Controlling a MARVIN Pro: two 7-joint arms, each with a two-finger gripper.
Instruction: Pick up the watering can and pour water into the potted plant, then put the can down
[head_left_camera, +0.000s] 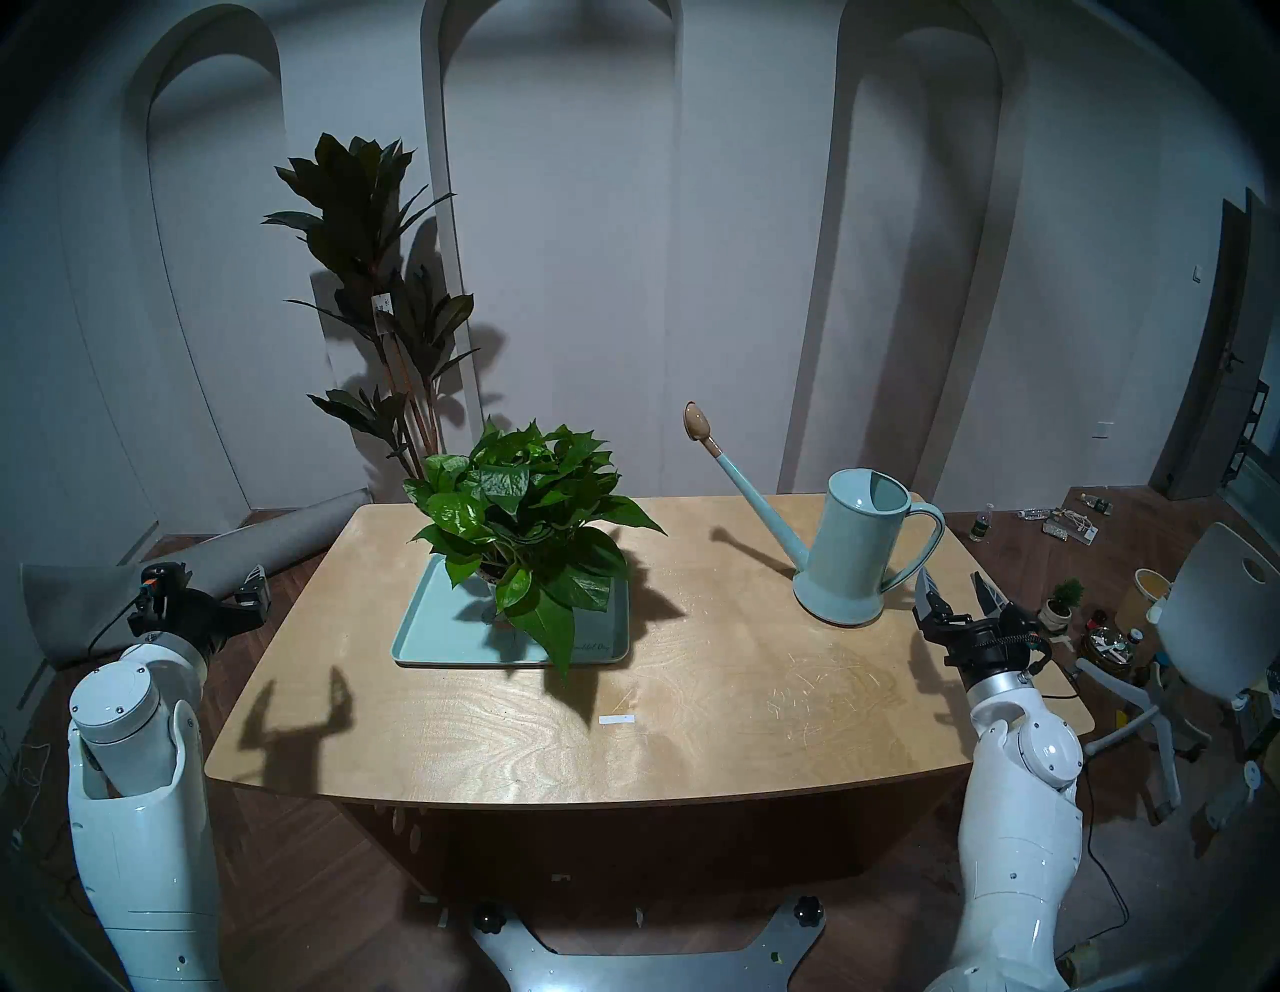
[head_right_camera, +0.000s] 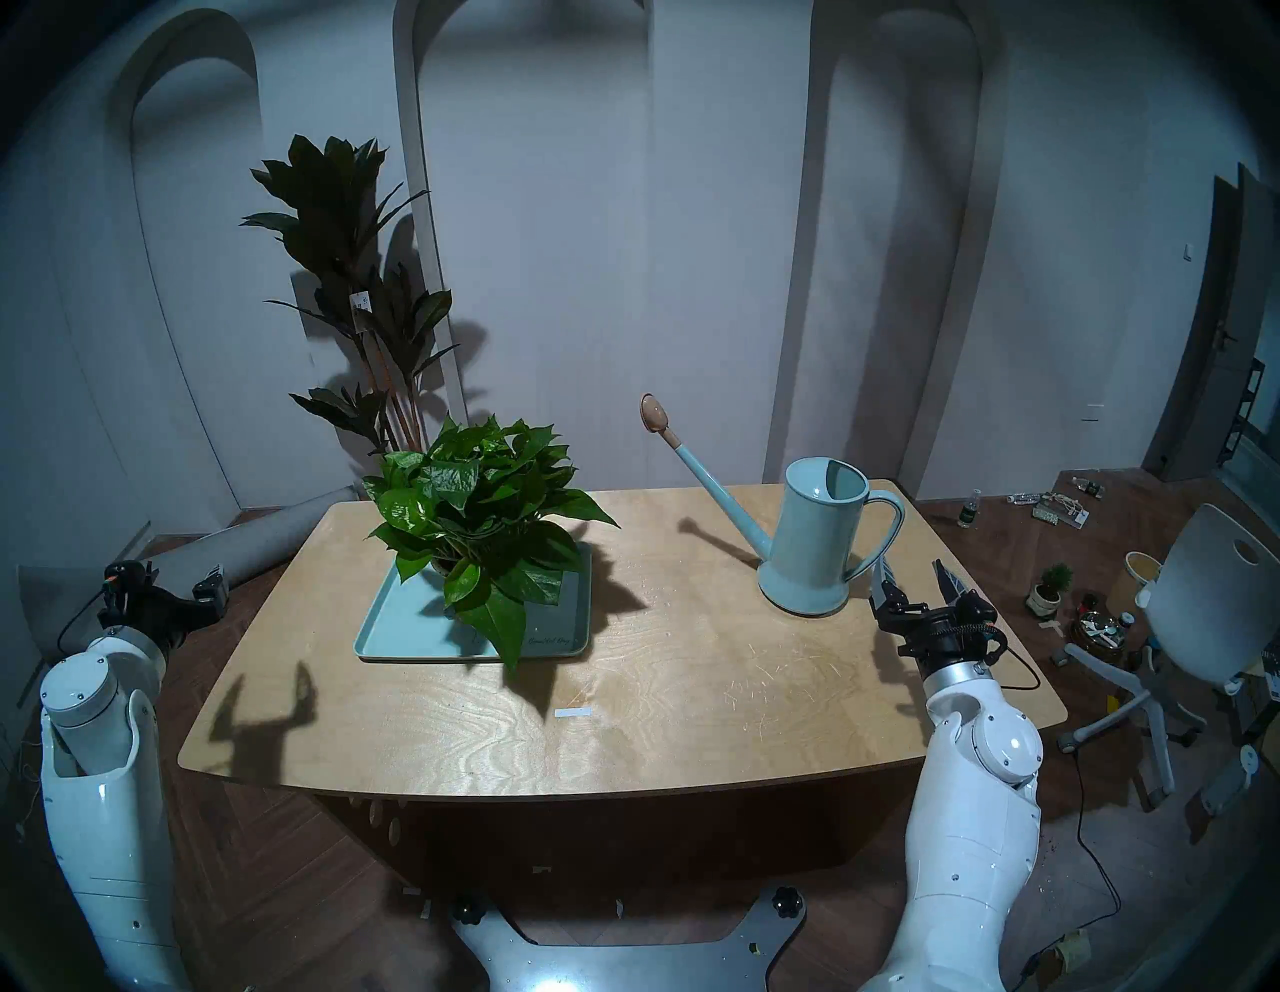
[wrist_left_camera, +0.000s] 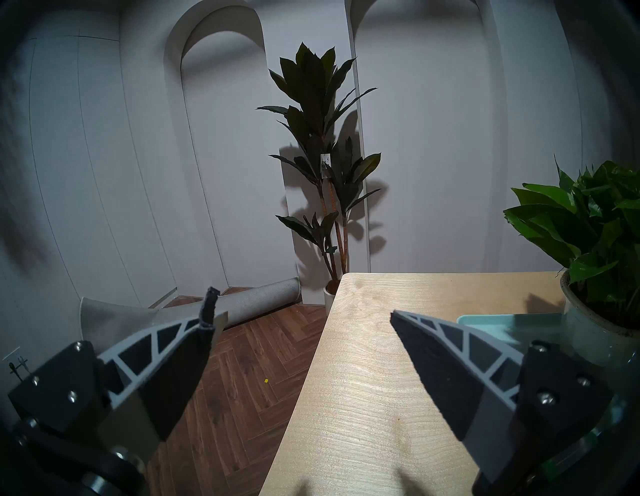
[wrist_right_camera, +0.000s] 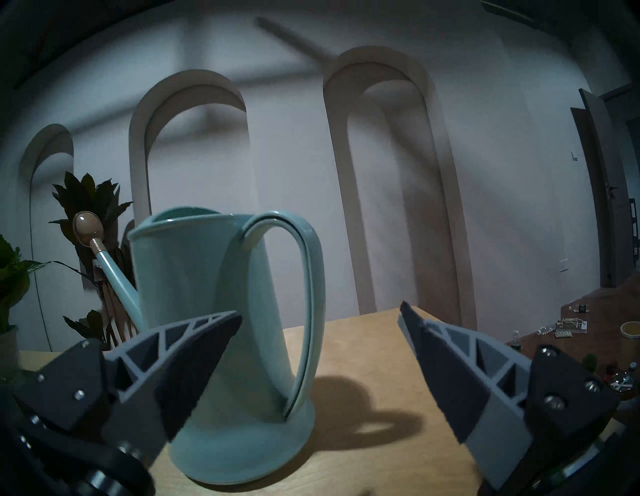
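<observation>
The pale blue-green watering can (head_left_camera: 848, 547) stands upright at the table's right, loop handle to the right, spout and tan rose head (head_left_camera: 696, 421) pointing up-left; it also shows in the right wrist view (wrist_right_camera: 207, 311). My right gripper (head_left_camera: 954, 587) is open and empty, just right of and in front of the handle (wrist_right_camera: 308, 301), not touching it. The potted plant (head_left_camera: 523, 512) with bright green leaves sits on a pale green tray (head_left_camera: 429, 634) at mid-left. My left gripper (head_left_camera: 208, 578) is open and empty off the table's left edge.
The wooden table (head_left_camera: 623, 727) bears a small white strip (head_left_camera: 615, 720) near the front. A tall dark-leaved plant (head_left_camera: 377, 277) stands behind the table by the wall. A rolled grey mat (head_left_camera: 208, 554) lies on the floor at left; a white chair (head_left_camera: 1212, 623) and clutter at right.
</observation>
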